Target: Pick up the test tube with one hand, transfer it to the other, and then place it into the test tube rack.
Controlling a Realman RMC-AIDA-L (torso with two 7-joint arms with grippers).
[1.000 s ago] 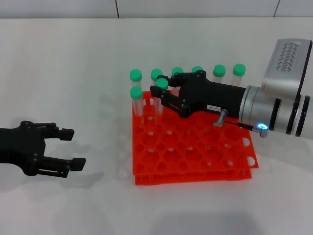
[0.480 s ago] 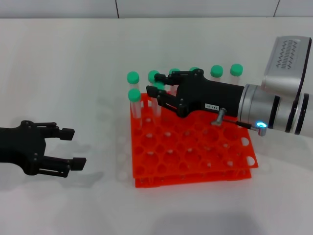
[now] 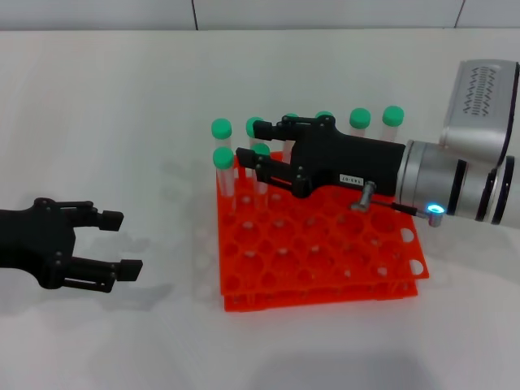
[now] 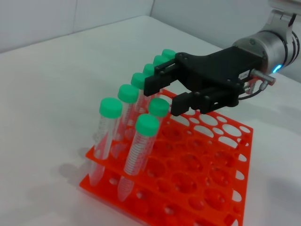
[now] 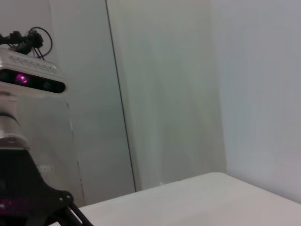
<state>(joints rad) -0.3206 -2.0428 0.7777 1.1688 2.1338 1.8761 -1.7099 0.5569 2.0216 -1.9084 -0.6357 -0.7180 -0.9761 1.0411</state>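
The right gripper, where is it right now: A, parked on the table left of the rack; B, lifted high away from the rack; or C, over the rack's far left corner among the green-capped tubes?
C: the right gripper reaches over the test tube rack, its fingers apart around a green-capped tube.

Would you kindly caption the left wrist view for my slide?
Right tool open over green-capped tubes in the orange rack.

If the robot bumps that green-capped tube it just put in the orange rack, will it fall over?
Probably not. The tube leans a little, but it sits through both tiers of the rack, so it should only wobble. It looks like clear empty plastic, so likely light and stiff. Its round shape would probably roll if it lay loose on the table.
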